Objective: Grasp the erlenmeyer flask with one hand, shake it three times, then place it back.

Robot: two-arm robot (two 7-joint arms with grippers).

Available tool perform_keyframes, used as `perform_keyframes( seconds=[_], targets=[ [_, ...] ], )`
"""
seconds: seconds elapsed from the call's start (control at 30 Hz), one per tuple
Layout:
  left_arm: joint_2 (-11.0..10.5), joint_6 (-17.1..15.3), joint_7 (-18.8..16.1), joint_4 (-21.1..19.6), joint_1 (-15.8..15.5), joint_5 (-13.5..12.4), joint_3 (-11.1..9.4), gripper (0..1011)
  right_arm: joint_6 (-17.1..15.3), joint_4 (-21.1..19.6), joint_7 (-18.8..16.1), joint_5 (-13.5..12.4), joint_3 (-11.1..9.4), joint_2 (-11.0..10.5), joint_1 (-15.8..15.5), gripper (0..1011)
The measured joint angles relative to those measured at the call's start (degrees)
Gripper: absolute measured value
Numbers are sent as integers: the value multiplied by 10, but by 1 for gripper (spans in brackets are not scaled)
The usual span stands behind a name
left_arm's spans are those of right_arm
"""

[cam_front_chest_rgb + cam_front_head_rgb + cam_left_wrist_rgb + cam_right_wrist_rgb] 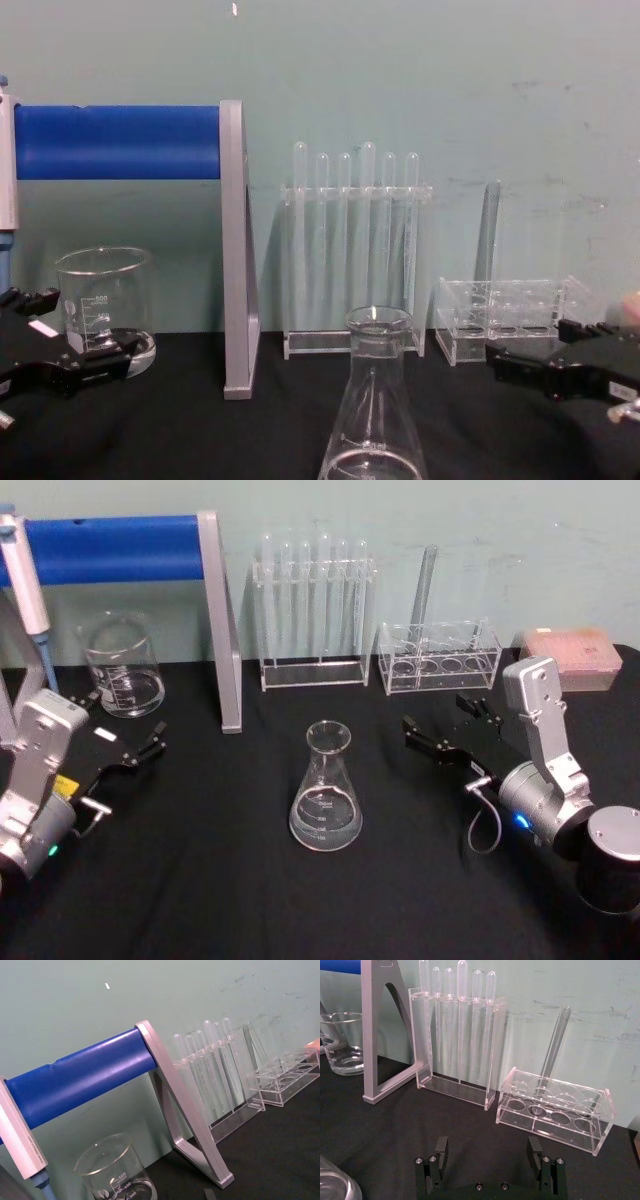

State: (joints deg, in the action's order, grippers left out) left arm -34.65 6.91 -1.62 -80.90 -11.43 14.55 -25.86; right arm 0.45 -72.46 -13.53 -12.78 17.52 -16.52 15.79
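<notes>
flask (376,420): base cut off, chest view | beaker (117,1172): bottom cut off, left wrist view

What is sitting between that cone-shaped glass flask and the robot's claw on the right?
Nothing. In the head view, only bare black tablecloth separates the erlenmeyer flask from the right end effector, which is open and apart from the flask.

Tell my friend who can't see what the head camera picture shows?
A clear erlenmeyer flask stands upright on a black table, between the open left gripper and open right gripper. Behind are a beaker and test tube racks.
</notes>
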Motion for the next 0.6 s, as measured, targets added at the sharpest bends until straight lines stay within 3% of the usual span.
perform_keyframes(
  seconds=[0.6],
  targets=[
    [0, 0, 0, 0, 0, 0, 0, 1001, 0, 0, 0, 0, 0, 0, 0, 1000]
  ],
)
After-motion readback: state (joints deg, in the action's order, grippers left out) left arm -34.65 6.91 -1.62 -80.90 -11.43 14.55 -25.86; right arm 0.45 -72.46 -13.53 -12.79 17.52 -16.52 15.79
